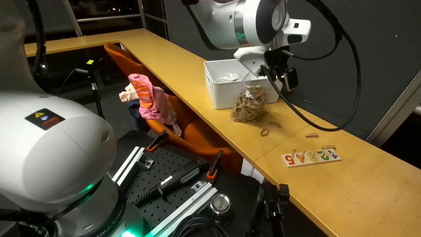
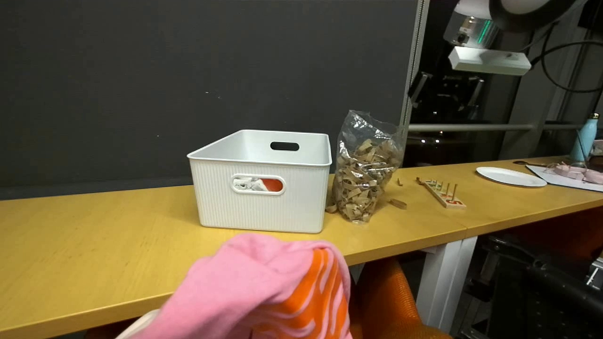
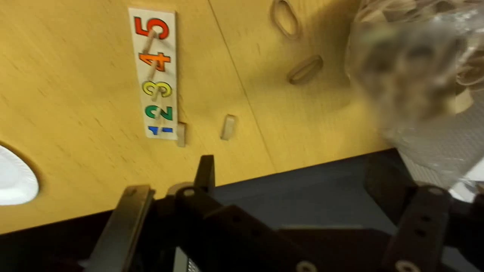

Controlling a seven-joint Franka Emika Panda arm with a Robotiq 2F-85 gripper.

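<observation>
My claw [image 3: 297,177] is spread wide, the fingers [image 3: 206,172] well apart; in the wrist view a strip of table [image 3: 83,94] and the dark beyond its edge show between them. In both exterior views it hangs in the air above the tabletop.

Nearest, lower down: a clear plastic bag [image 2: 367,169], upright on the table, mostly filled with brown bands [image 2: 360,193], its slack top rising above them. In the wrist view it takes up the upper right corner, part of it blurred, so I cannot make out detail there.

Loose bands [image 3: 306,70], four counted on the tabletop: two near the bag, one of these an open oval; a third well apart from them; a fourth right at the edge of the number board [image 3: 162,76], by the 1; I cannot tell whether they touch. The number board lies flat: red 5, orange 4, yellow 3, green 2, blue 1 in a row, a wooden peg [image 3: 149,42] at each numeral.

White bin [image 2: 259,212]: just beside the bag, on the side away from the board. Crumpled white material [image 1: 228,78] lies inside; something orange [image 2: 272,185] shows through the handle slot.

White plate [image 2: 511,176]: flat on the table, beyond the number board as seen from the bag. Dark wall [image 2: 212,70] rises behind the table.

Orange chair [image 1: 200,138] stands at the table's front edge, a pink-and-orange cloth [image 2: 254,282] draped over it. Farthest off, in an exterior view: a light blue bottle [image 2: 585,139], standing upright.
</observation>
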